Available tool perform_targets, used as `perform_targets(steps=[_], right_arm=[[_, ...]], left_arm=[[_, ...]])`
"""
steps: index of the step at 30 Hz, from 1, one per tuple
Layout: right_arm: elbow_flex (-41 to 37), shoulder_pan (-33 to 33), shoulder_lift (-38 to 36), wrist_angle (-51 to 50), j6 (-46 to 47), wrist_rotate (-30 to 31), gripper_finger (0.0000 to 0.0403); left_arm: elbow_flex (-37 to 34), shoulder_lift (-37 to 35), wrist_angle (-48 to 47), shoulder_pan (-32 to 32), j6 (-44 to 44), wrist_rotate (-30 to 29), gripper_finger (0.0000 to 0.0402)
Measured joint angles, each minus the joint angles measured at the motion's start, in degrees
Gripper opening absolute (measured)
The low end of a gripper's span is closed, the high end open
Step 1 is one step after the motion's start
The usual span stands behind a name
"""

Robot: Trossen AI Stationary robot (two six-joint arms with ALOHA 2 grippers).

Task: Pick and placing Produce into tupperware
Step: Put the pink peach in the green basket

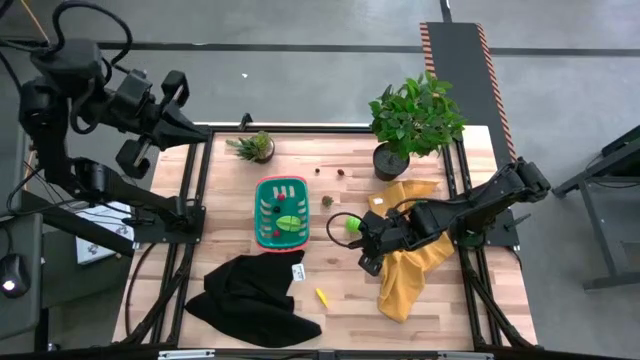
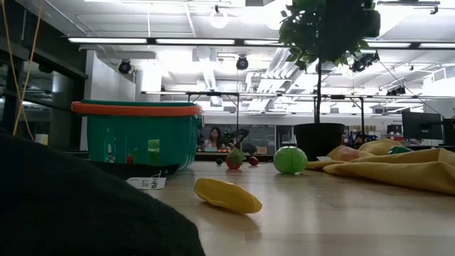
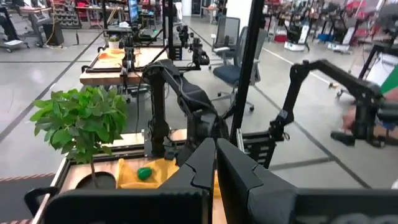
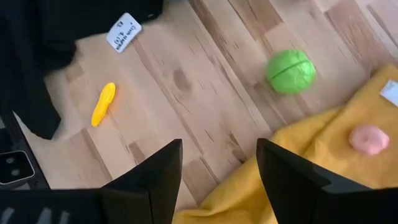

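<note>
Hovered low with right gripper (image 4: pixel 217 180) spread and empty above bare wood beside the yellow cloth (image 1: pixel 410 275), likely lining up on the green ball (image 4: pixel 290 71). Kept left gripper (image 3: pixel 214 163) pressed together, parked high off-table. Basket (image 1: pixel 281 212) already holding produce; yellow piece (image 4: pixel 103 103) loose nearby.

Two dark jointed arms, looping black cables, blocky black fingers (image 4: pixel 155 180).

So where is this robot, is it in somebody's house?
Probably not a house. It looks like a big robot lab or workshop: long ceiling lights run overhead, another table with robot arms stands farther back, and office chairs sit on a wide bare floor.
</note>
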Motion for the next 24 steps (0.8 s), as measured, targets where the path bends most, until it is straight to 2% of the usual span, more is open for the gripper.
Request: perform_targets(steps=[7,13,24], right_arm=[[0.00,2.31,0.00,-1.58,5.49,3.24,0.0197],[0.00,6.63,0.00,-6.01,15.08,7.77,0.0197],[0.00,12.77,0.00,-6.66,30.73,7.79,0.0197]], left_arm=[[0.00,-1.81,-3.51,0.00,1.46,-1.49,0.0007],[0.00,-3.32,-9.09,0.00,4.09,-2.99,0.0007],[0.00,-5.41,-12.22,0.01,4.20,-2.99,0.0007]])
